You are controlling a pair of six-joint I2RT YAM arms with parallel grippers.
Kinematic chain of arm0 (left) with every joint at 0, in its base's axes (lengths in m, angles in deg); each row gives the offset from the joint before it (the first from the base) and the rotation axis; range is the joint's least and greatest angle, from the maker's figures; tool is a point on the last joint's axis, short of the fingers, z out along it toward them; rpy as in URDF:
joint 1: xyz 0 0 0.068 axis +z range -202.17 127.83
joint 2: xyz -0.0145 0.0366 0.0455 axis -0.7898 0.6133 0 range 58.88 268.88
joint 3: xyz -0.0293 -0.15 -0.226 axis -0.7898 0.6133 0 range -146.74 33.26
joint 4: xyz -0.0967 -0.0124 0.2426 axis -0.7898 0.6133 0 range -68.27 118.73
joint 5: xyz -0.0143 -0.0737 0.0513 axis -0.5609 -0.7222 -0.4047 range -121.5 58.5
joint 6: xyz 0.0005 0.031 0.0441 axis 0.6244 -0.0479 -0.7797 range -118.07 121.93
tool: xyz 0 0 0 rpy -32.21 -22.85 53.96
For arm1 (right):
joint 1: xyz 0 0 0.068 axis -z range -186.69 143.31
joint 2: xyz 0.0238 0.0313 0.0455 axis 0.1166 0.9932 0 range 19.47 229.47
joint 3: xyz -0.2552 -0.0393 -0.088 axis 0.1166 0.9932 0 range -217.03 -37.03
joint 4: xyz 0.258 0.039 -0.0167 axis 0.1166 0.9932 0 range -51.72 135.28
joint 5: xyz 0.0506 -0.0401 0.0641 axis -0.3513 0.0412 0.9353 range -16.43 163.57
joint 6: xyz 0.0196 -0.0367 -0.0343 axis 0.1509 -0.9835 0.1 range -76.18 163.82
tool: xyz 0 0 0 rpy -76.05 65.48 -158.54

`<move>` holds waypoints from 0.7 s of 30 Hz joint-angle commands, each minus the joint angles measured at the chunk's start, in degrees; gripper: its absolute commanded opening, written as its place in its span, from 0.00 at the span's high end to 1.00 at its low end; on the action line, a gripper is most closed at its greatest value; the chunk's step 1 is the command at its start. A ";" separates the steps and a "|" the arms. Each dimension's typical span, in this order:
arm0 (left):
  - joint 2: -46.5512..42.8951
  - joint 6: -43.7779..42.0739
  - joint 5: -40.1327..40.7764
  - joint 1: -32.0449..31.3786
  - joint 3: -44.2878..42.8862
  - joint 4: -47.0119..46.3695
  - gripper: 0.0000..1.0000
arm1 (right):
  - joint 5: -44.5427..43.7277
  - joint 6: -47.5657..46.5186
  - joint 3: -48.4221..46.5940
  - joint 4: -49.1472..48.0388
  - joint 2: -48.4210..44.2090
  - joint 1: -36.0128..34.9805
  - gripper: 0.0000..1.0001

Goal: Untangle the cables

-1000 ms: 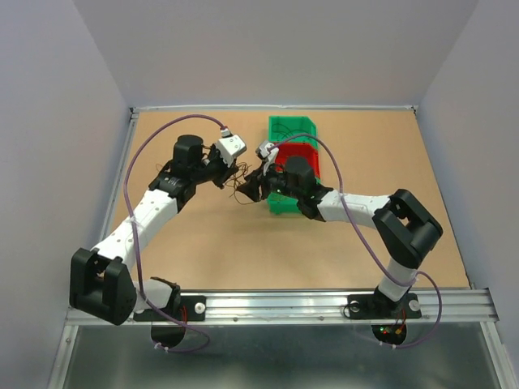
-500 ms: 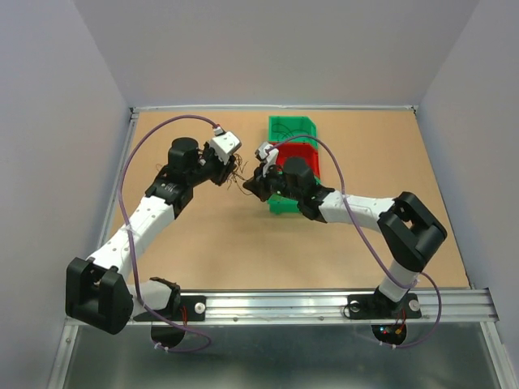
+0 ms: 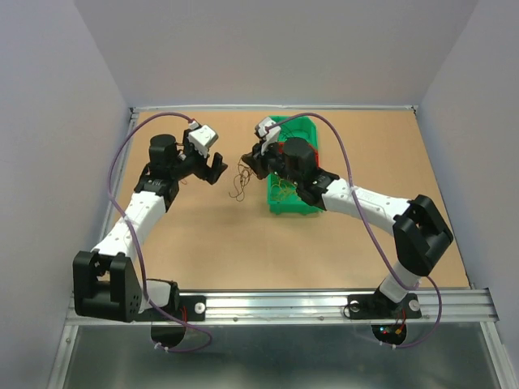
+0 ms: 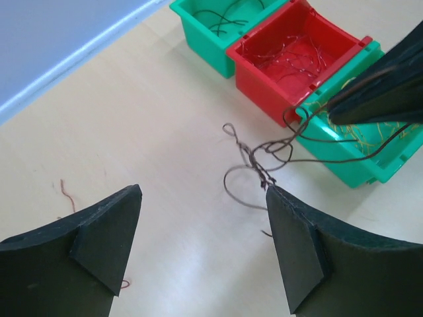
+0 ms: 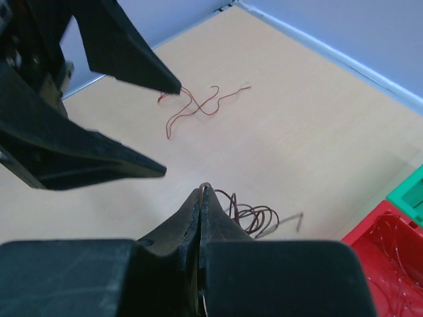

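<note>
A small tangle of thin dark-brown cables (image 3: 239,185) hangs between the two arms, just above the table. My right gripper (image 5: 201,190) is shut on a reddish-brown loop of it, and the coils (image 5: 254,214) dangle below the tips. In the left wrist view the tangle (image 4: 258,165) trails from the right gripper (image 4: 386,92), clear of the tabletop. My left gripper (image 4: 204,191) stands wide open with nothing between its fingers, just left of the tangle. From above, the left gripper (image 3: 212,168) and the right gripper (image 3: 248,164) face each other.
A red bin (image 4: 264,79) of thin wires sits between a far green bin (image 4: 198,33) and a near green bin (image 4: 357,168) holding yellow strands. One loose red strand (image 5: 195,105) lies on the table behind the left fingers (image 5: 132,53).
The left gripper opened, let go of the tangle and drew back to the left. The right gripper shut on the tangle and moved it toward the table's far side.
</note>
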 commanded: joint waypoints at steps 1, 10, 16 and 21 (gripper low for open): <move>1.99 -2.29 -9.49 0.27 -0.57 -2.45 0.12 | -2.20 -1.28 -5.84 2.45 -0.54 -0.38 1.00; 11.20 -1.33 -13.45 0.09 -2.41 -4.99 0.12 | -0.72 -1.01 -8.91 2.45 -2.38 -0.38 1.00; 15.78 2.53 -13.81 -0.52 -3.46 -11.32 0.12 | 0.95 0.74 -9.62 0.43 -4.49 -0.38 1.00; 20.00 4.21 -12.84 -3.16 -6.63 -12.73 0.18 | 2.71 2.41 -9.79 -1.24 -6.07 -0.47 1.00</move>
